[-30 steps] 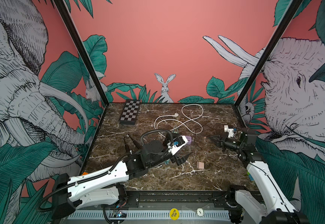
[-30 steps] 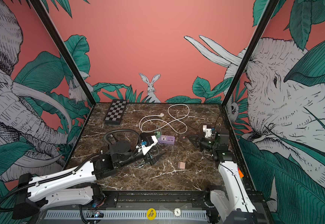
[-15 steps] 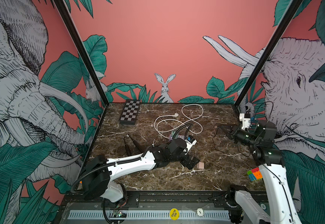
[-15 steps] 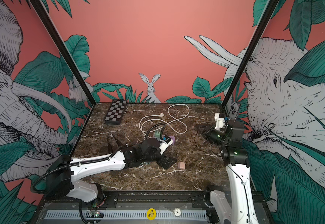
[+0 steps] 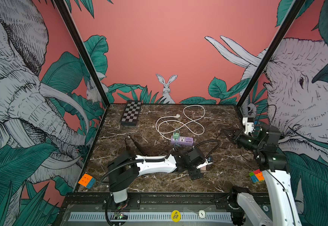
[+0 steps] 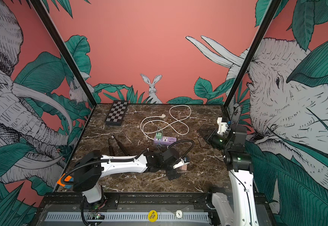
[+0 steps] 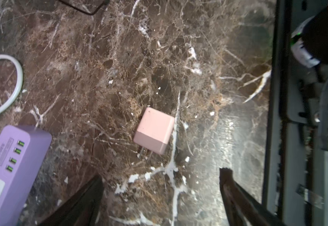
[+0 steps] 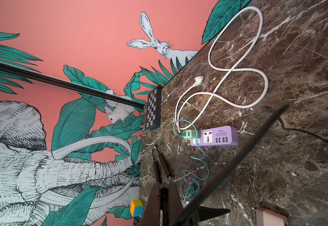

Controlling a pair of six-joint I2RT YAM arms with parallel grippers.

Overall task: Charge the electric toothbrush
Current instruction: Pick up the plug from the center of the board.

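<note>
1. Toothbrush (image 5: 137, 145): dark slim stick lying flat on the marble table (image 5: 159, 184), well apart from both my finger sets and touched by neither. A second dark stick (image 5: 127, 144) lies just beside it.
2. Left gripper (image 7: 162, 173): my fingers (image 7: 81, 201) are spread wide and grip nothing, low over the table.
3. Pink charger cube (image 7: 154, 130) lies just ahead of those fingertips, roughly in line with the gap, not touching. Its prongs point back toward me.
4. Purple power strip (image 7: 12, 166) sits off to one side of the left fingers. A green adapter (image 5: 175, 135) is plugged into it, trailing a teal cable (image 8: 200, 164). A white cord (image 5: 178, 121) loops beyond.
5. Right gripper (image 5: 224, 132): my fingers (image 8: 173, 201) are pressed together, up off the table and pointing toward the strip, well apart from it.
6. Farthest out, a chessboard (image 5: 130, 113) lies by the back wall, past the toothbrush.
</note>
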